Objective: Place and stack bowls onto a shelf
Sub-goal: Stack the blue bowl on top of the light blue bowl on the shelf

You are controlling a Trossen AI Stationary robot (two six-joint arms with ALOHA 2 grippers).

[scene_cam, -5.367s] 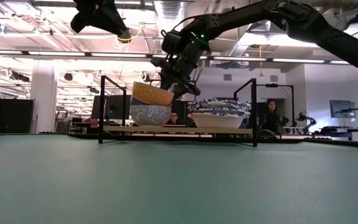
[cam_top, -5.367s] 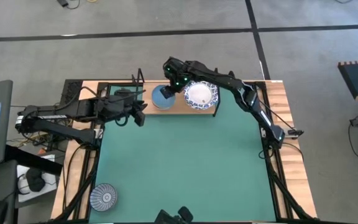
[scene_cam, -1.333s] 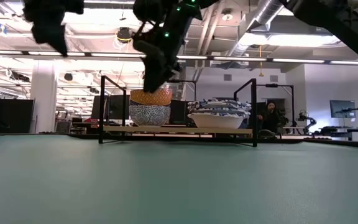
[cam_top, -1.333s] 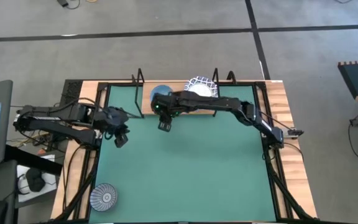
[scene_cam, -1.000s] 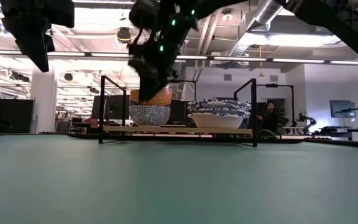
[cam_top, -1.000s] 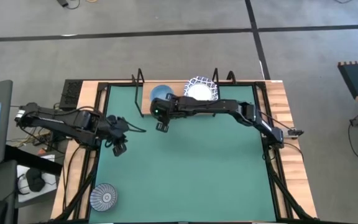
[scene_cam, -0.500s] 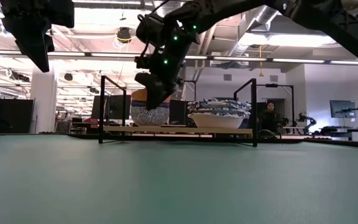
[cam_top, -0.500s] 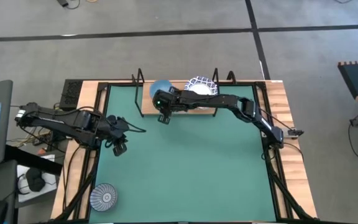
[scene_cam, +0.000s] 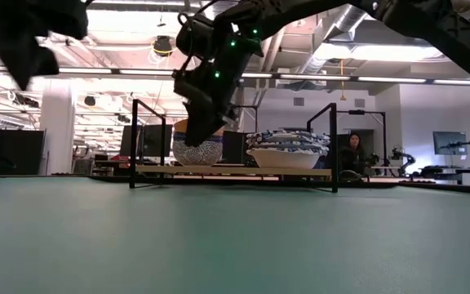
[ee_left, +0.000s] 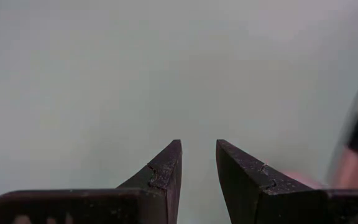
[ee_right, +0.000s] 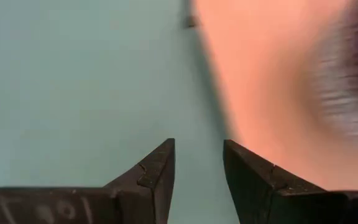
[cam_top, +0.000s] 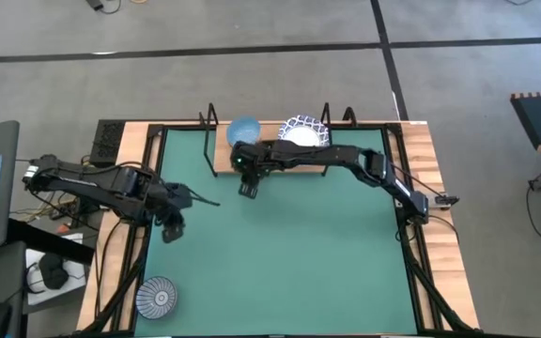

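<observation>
The shelf (cam_top: pixel 222 161) stands at the mat's far edge, a wooden plank (scene_cam: pixel 300 171) between black wire uprights. On its left part sits a stack of small bowls (scene_cam: pixel 182 152), light blue on top (cam_top: pixel 243 130). Beside it sits a stack of wide white bowls with blue lattice rims (cam_top: pixel 304 132) (scene_cam: pixel 288 150). My right gripper (cam_top: pixel 248 189) (scene_cam: pixel 196 137) hangs open over the mat just in front of the small stack, holding nothing. My left gripper (cam_top: pixel 171 231) hovers open over the mat's left side. A grey-blue patterned bowl (cam_top: pixel 157 297) rests at the near left corner.
The green mat (cam_top: pixel 289 253) stretches out between the shelf and the near edge. Black frame rails (cam_top: pixel 146 253) run along both sides of the table. In the right wrist view the plank (ee_right: pixel 272 81) shows blurred beside the open fingers. A person (scene_cam: pixel 352 152) sits in the room beyond.
My right gripper has swung back from the shelf toward the near edge, turning at the wrist, its fingers closing and then starting to open again. My left gripper has moved down and toward the near edge and turned, its fingers now pointing more toward the near left corner.
</observation>
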